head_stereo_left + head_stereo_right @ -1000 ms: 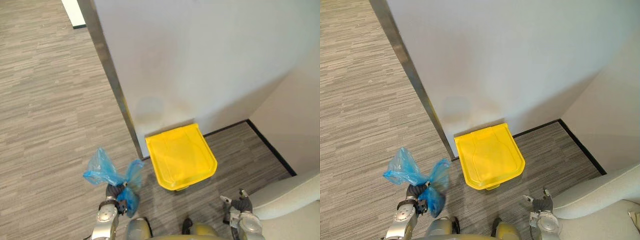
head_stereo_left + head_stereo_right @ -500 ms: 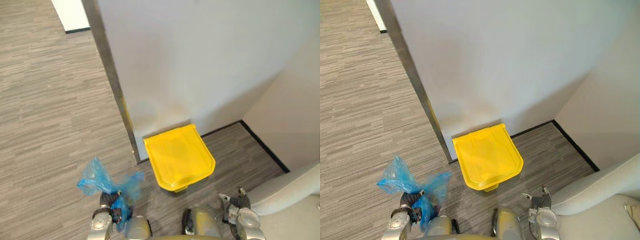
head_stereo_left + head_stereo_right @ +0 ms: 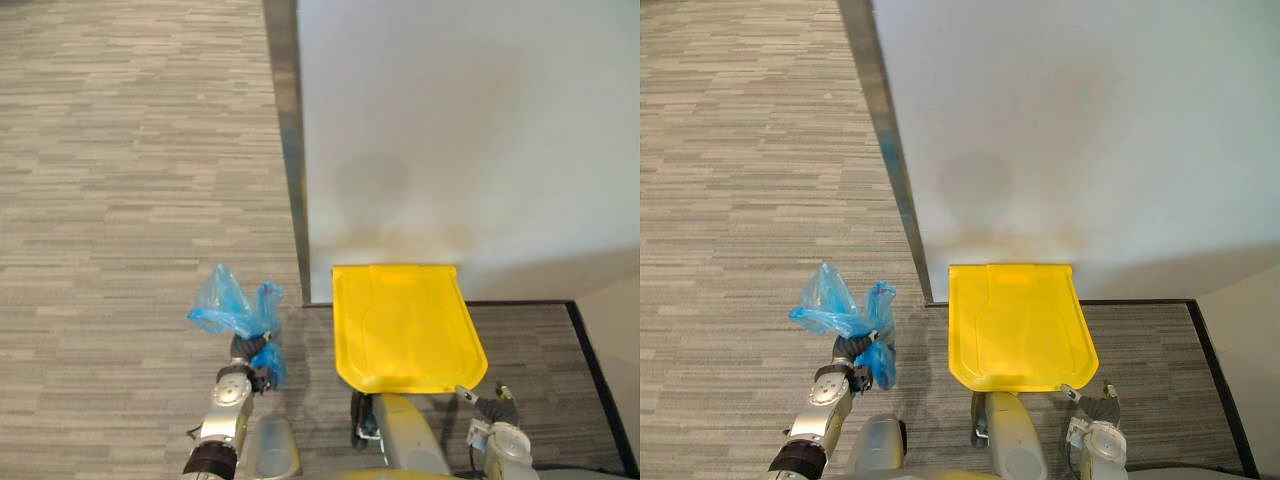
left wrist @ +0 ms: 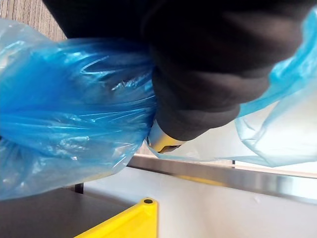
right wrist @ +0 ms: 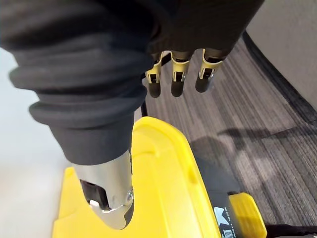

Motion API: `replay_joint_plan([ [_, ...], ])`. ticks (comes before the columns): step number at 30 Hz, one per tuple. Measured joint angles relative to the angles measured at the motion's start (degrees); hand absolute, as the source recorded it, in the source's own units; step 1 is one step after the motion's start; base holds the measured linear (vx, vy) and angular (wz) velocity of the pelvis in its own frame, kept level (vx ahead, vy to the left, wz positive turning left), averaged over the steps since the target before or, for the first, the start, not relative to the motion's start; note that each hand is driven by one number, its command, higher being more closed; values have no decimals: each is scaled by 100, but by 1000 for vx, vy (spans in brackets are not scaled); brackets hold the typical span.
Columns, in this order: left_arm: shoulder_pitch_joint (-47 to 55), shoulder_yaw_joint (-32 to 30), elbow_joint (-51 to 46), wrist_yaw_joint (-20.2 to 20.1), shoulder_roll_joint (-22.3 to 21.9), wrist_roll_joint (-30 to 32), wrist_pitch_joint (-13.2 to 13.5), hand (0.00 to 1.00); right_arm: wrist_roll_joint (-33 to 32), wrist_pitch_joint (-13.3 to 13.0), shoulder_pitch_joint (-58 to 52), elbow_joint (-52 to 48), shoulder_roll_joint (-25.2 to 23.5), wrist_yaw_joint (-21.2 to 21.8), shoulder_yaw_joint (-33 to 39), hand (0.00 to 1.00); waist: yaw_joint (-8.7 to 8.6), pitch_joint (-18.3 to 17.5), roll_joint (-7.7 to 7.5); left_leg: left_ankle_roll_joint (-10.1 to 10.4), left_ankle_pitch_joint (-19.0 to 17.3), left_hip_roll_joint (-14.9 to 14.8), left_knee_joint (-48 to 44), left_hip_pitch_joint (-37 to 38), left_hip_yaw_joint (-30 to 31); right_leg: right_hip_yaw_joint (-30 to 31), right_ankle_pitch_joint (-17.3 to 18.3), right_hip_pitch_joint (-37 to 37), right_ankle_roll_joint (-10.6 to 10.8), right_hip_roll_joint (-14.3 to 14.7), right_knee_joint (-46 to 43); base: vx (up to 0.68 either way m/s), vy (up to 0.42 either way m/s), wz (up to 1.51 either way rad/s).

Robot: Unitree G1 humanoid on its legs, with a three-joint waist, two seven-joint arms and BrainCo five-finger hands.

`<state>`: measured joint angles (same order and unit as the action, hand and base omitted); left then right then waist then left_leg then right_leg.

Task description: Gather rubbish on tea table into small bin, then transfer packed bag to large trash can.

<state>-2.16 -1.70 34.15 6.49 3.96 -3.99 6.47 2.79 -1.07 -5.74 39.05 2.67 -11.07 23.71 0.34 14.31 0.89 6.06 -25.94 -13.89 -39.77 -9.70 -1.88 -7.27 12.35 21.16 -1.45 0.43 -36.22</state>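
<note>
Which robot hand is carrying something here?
The left robot hand, curled round the neck of the blue bag; the right robot hand hangs empty by the yellow bin.

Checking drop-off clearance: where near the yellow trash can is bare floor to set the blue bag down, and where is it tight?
Widest bare floor lies left of the metal wall edge, beyond the blue bag in the left hand. A narrower strip sits between the yellow trash can and the black skirting. Tight: behind the can, against the wall.
</note>
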Motion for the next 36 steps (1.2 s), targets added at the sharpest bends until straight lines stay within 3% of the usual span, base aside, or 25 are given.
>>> replay_joint_plan([
  [9,535,37,19,-3,149,3,-14,100,0,-1,-79,4,-37,0,-177,0,57,-228,-6,202,44,0,156,-161,20,12,-516,15,61,28,479,-128,21,3],
  [12,509,60,35,-4,150,7,-14,100,6,1,-95,5,-46,1,-173,0,50,-235,-19,165,159,27,165,-184,2,-28,-661,-52,68,4,629,-90,19,6],
  [17,512,26,238,2,251,23,-12,100,10,1,-173,24,-170,11,-178,0,88,-359,-272,-51,655,207,551,-185,-250,89,-1341,-222,231,-139,1451,-162,45,-6],
  [19,547,35,256,-2,284,22,-23,100,11,-8,-220,24,-223,26,-186,0,127,-387,-309,-117,1019,191,967,-147,-373,64,-937,-131,249,-242,520,-195,-3,-20],
  [22,575,29,248,-2,381,13,-31,100,11,-13,-376,97,-242,32,-187,0,199,-491,-466,-24,1512,200,1592,-35,-388,28,-136,-549,468,-567,-867,-186,-75,-4],
  [24,632,-50,239,-1,394,12,-39,100,11,-28,-404,137,-235,28,-187,0,237,-585,-622,115,1812,200,1937,-105,-483,13,347,-981,752,-706,-538,-208,-225,-20],
  [25,658,-136,251,0,406,10,-51,100,11,-33,-349,155,-201,23,-189,0,234,-645,-686,191,1932,208,2081,-136,-513,-19,474,-1066,650,-630,-119,-177,-255,-44],
  [26,734,-185,265,-6,331,10,-57,100,11,-58,-306,187,-144,10,-197,0,292,-755,-656,144,2021,200,2307,-150,-610,71,641,-1202,468,-495,654,-129,-239,-61],
  [27,714,-184,319,-13,135,10,-59,100,12,-109,-184,308,55,9,-209,0,349,-705,-405,119,2045,85,2443,-221,-558,114,420,-1245,213,-282,1181,-86,-155,-61],
  [29,771,-178,348,-24,-29,5,-54,100,10,-86,-142,483,214,2,-210,0,344,-684,-218,-39,2286,81,2547,-267,-520,115,172,-1265,145,-180,1493,-119,-64,-22],
  [31,824,-199,344,-21,-78,-5,-49,100,6,-77,-227,518,260,-16,-214,0,324,-733,-117,274,2547,120,2635,-262,-369,46,75,-1177,66,-144,1537,-121,-32,4],
  [34,812,-280,342,-23,-84,-25,-46,100,8,-80,-175,513,261,-19,-265,0,286,-699,-177,195,2347,151,2258,-323,-370,-12,-46,-1131,51,-270,1567,-66,48,6],
  [36,824,-284,342,-32,-119,-41,-46,100,9,-88,-77,501,261,-22,-308,0,176,-653,-258,-11,2072,180,1933,-156,-631,-42,-148,-1181,152,-412,1635,-36,153,17],
])
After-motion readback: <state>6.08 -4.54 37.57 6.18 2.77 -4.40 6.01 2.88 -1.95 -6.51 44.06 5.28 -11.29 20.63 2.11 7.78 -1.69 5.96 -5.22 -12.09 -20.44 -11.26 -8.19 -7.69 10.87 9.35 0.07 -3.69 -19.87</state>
